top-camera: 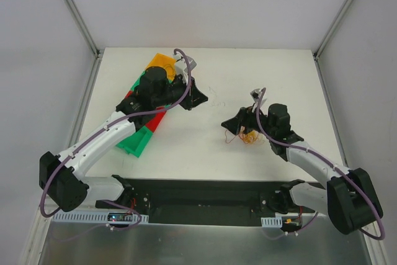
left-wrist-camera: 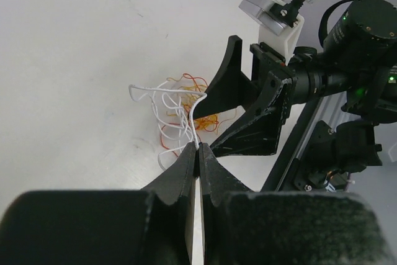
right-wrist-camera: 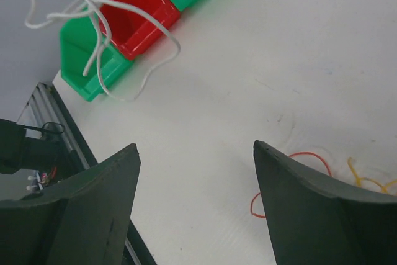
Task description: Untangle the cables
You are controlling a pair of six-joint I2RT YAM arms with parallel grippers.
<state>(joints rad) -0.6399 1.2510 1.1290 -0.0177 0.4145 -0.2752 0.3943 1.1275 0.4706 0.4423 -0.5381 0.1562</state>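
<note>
White table (top-camera: 273, 79) under grey walls, seen from above: my left fingers (top-camera: 200, 96) sit toward eleven o'clock, just beside the coloured bins (top-camera: 139, 144). My right fingers (top-camera: 231, 122) hang at about four o'clock, close to the cables (top-camera: 248, 136), a small red and orange-yellow clump lying on the table.

From my left wrist, the left fingers (left-wrist-camera: 197, 148) are pressed fully together on a white strand (left-wrist-camera: 162, 98), pinched near one end. Its loops spring away toward twelve o'clock. They cross in front of the clump, and from here I cannot tell whether they are hooked into it.

From my right wrist, the right fingers (right-wrist-camera: 195, 146) stand wide apart with nothing between them. The white strand dangles at eleven o'clock, in front of the bins. A red loop (right-wrist-camera: 296, 155) and a yellow one (right-wrist-camera: 366, 182) lie at four o'clock.

I judge these wires almost weightless, springy and quick to snag, and thin enough to slip from a loose pinch. I would take an outlying loop or a free end, such as that red loop. Taking the middle of the clump would likely lift everything together.
</note>
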